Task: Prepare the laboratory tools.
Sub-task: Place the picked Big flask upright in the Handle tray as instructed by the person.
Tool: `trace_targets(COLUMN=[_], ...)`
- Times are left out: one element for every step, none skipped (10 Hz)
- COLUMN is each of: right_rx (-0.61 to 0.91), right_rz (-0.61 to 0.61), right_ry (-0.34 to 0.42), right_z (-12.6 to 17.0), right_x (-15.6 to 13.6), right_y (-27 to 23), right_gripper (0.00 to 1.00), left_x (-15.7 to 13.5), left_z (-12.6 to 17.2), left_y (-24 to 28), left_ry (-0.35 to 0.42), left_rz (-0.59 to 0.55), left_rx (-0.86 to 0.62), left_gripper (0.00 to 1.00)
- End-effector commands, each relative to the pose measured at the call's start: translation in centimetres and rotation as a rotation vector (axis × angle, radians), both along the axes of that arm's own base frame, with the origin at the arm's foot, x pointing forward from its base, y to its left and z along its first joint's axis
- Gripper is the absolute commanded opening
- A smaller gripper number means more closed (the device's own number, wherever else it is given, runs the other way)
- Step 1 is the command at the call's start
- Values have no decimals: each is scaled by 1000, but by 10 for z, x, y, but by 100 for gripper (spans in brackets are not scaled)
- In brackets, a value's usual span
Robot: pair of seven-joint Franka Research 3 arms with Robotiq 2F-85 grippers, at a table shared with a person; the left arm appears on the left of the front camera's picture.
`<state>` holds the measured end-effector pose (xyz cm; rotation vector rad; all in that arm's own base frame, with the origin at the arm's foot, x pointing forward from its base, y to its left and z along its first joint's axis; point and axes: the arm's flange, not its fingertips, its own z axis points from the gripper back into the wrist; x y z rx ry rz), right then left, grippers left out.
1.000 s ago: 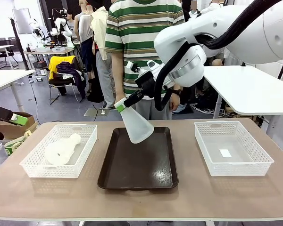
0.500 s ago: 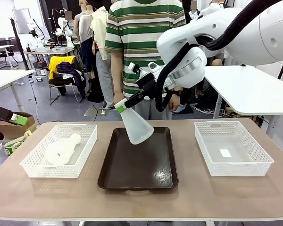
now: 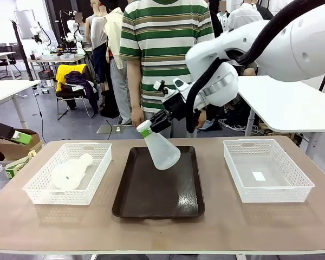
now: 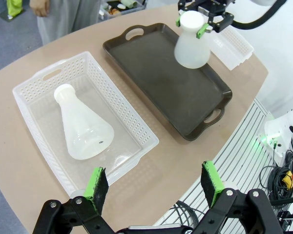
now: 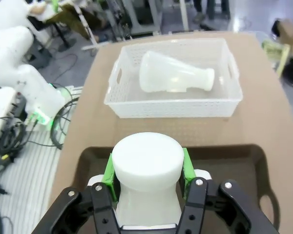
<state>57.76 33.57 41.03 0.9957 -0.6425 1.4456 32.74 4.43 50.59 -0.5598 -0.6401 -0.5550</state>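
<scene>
Placement seems in hand: right gripper (image 3: 145,130), clamped on one flask (image 3: 161,150) by its neck, hangs it tilted over the tray (image 3: 157,195) below (second flask (image 3: 70,172) lies in the basket (image 3: 59,196) ahead of the open, empty left gripper (image 4: 154,179)), so levelling and lowering should follow.

Two flasks (image 3: 162,151) (image 3: 70,172), two baskets (image 3: 57,196) (image 3: 276,194), one tray (image 3: 157,195).
</scene>
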Motion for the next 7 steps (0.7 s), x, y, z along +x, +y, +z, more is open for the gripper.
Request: trace_targets(right_rx=[188, 260, 317, 366, 409, 432, 475], right_rz=[97, 142, 172, 191, 197, 193, 180], right_ry=[-34, -56, -81, -81, -78, -77, -72], right_z=[-20, -26, -31, -38, -45, -49, -56], right_x=[23, 30, 33, 38, 43, 47, 53], right_y=[-5, -6, -6, -6, -4, -3, -5], right_gripper=[0, 0, 0, 0, 0, 0, 0], left_x=[1, 1, 1, 1, 1, 1, 1], left_z=[0, 0, 0, 0, 0, 0, 0], left_y=[3, 3, 3, 3, 3, 3, 3], left_ry=[-12, -12, -12, -12, -12, -12, -12], left_rz=[-19, -19, -19, -19, -19, -19, -19], left_rx=[-18, -18, -18, -18, -18, -18, -18], left_gripper=[100, 100, 100, 100, 100, 100, 100])
